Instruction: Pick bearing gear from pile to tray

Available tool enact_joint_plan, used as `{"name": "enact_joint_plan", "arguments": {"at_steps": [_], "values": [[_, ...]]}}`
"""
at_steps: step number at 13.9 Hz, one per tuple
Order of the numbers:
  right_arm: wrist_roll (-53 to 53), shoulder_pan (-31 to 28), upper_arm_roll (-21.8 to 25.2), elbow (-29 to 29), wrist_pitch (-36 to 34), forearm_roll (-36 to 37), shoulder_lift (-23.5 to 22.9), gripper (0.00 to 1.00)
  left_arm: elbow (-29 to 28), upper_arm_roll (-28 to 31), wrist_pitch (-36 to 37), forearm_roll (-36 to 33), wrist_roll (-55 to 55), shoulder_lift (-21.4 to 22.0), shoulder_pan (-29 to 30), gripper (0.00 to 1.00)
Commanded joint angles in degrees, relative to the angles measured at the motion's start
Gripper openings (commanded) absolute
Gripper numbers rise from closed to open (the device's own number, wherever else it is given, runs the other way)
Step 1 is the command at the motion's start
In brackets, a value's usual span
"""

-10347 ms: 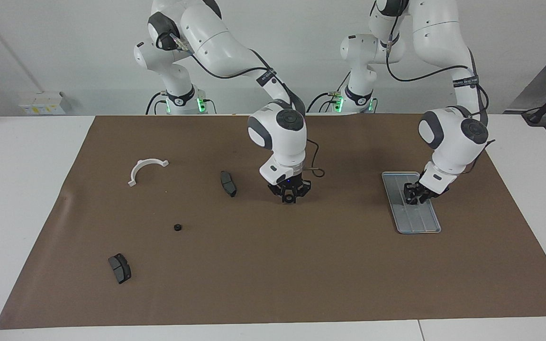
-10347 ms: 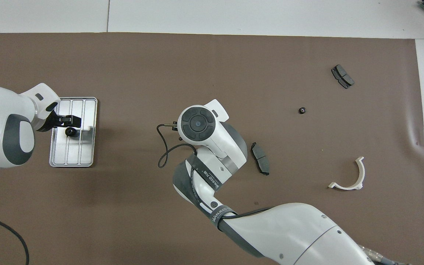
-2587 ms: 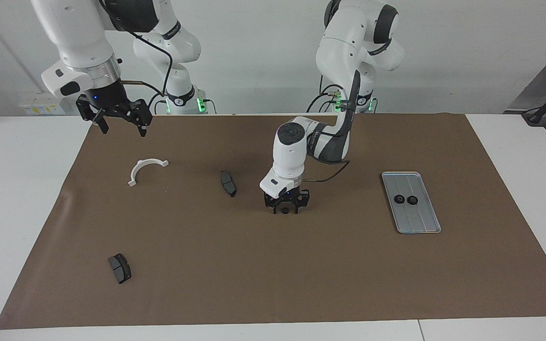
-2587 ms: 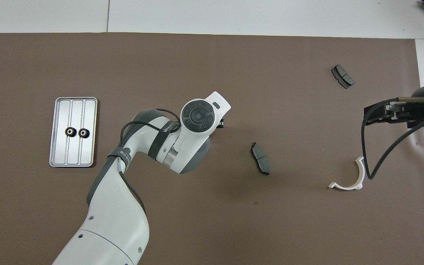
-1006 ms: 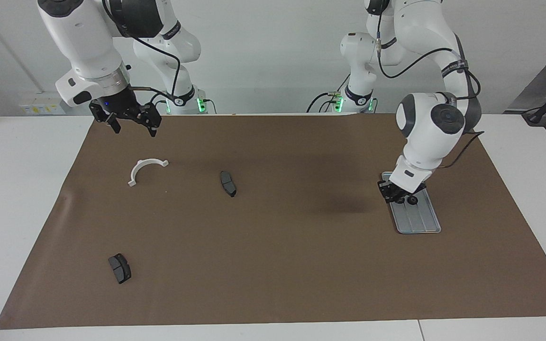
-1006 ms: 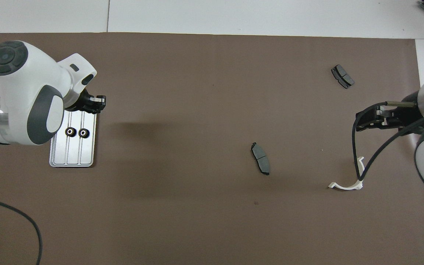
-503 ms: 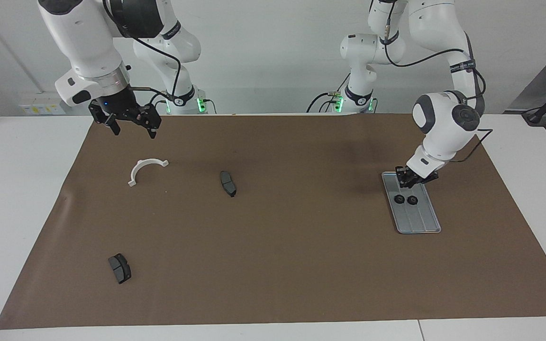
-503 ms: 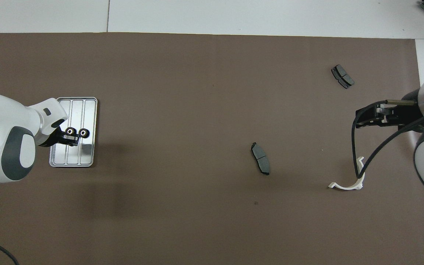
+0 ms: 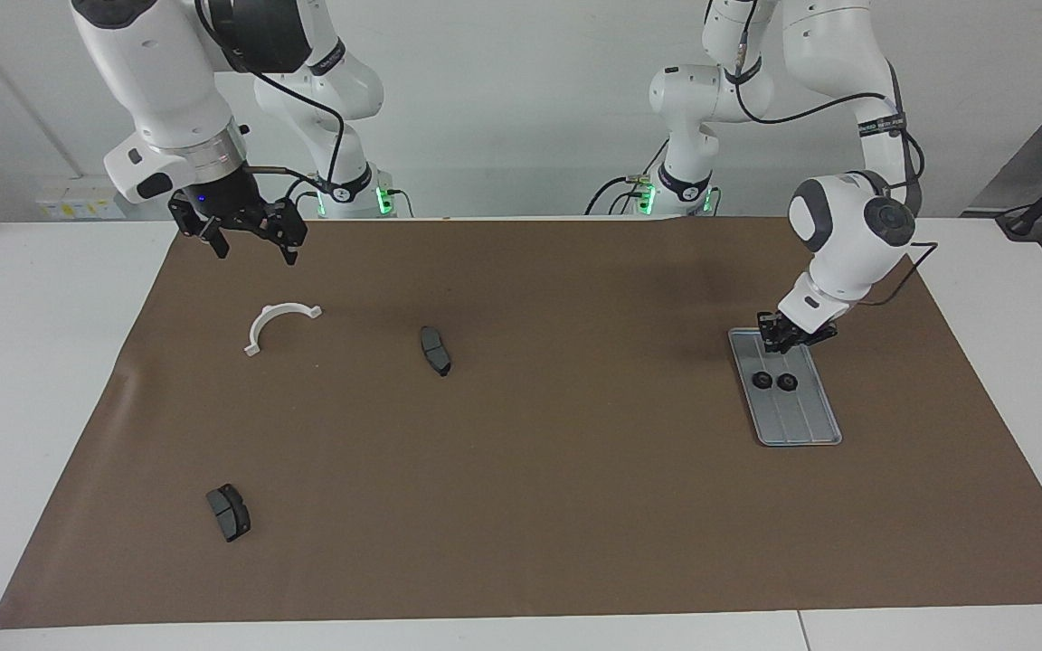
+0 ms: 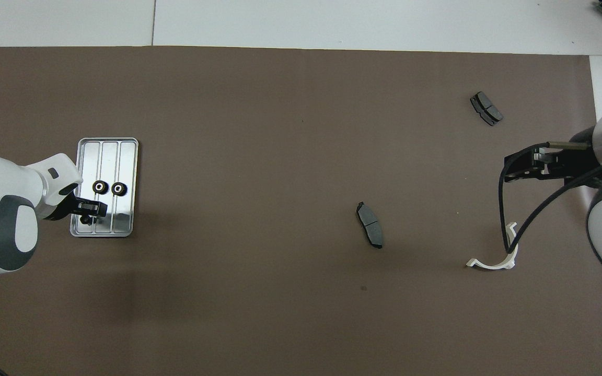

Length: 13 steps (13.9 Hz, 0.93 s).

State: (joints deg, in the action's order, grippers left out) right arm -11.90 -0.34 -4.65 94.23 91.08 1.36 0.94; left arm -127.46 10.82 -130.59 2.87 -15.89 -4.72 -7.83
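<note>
Hovering low over the end of the tray (image 9: 806, 425) (image 10: 123, 156) nearer the robots, the left claw (image 9: 790, 336) (image 10: 89, 210) has come across from the middle of the worktop, where seconds ago it was down on a small black gear. No gear lies at that spot now, so I judge the claw brought it here. Whether the claw is released or clenched at this instant I cannot tell, and the carried gear itself is hidden at the claw tip, so I cannot say if it already sits on the tray.

Just out from the claw, farther from the robots, two gears (image 9: 774, 382) (image 10: 109, 187) lie side by side on the tray, apart from the claw, exactly where they lay a moment ago. If the carried one lands cleanly it makes three, and no loose gear shows anywhere else on the brown mat (image 9: 521, 506).

Well away toward the right arm's end lie what remains of the pile: one brake pad (image 9: 435, 350) (image 10: 369, 225) near mid-worktop, the white bracket (image 9: 277, 323) (image 10: 494, 256), and a second brake pad (image 9: 228, 512) (image 10: 486, 108). The right claw (image 9: 245, 237) (image 10: 528, 166) waits raised near the bracket, released and empty, unmoved.
</note>
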Motion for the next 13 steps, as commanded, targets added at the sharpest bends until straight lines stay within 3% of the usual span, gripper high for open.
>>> {"name": "enact_joint_plan", "arguments": {"at_steps": [1,8,11,13], "values": [[-0.32,-0.54,-0.19,1.4,1.03,-1.28,1.08,1.0,2.89,-0.63,0.33,0.65,-0.46,1.38,0.45,1.0],[-0.32,-0.54,-0.19,1.4,1.12,-1.28,1.17,1.0,32.67,-1.15,32.47,0.82,8.59,1.03,-2.54,1.0],[-0.32,-0.54,-0.19,1.4,1.12,-1.28,1.17,1.0,42.34,-1.07,43.99,0.73,8.95,1.21,-2.45,1.0],[-0.32,-0.63,-0.19,1.4,1.12,-1.28,1.08,1.0,45.18,-0.89,48.13,-0.14,9.12,1.47,-2.54,1.0]]}}
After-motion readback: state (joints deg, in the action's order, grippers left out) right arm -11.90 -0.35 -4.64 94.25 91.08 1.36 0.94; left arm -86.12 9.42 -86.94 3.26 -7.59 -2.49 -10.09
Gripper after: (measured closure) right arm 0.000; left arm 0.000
